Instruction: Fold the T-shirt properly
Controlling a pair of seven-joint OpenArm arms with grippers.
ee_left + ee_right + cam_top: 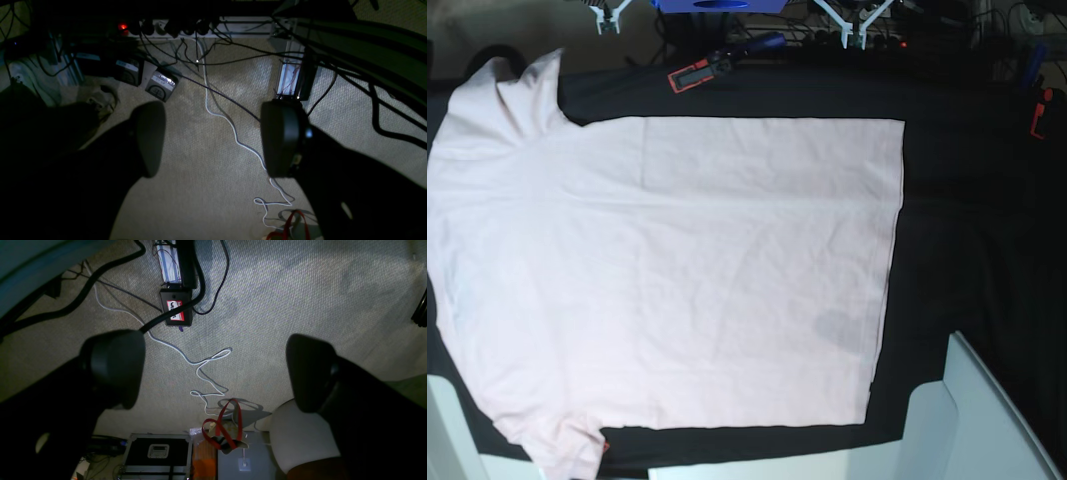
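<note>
T-shirt (677, 270) is laid flat on the worktop (967, 230), plain pale pink side up, unfolded. Hem is toward the right of the base view, collar end toward the left, running off the frame edge. One sleeve (512, 95) is spread at top left, the other sleeve (562, 450) is seen at bottom left. Light wrinkles are spread across the body; a faint darker patch (835, 326) is noted near the hem. Worktop is covered in black cloth, exposed along the right and top edges. A red-and-black tool (695, 74) is seen just beyond the top edge of the shirt, apart from it.

No arm is seen over the shirt in the base view. Both wrist cameras are pointed at carpeted floor (200, 160), off the worktop. Left gripper (213, 138): fingers spread wide, nothing between them. Right gripper (213, 370): fingers spread wide, nothing held. Below them, a white cable (186, 360) is trailed across the carpet, a power strip (186, 28) with a lit red switch is seen at the far edge of the left wrist view, and a black case (156, 450) is seen at the bottom of the right wrist view.
</note>
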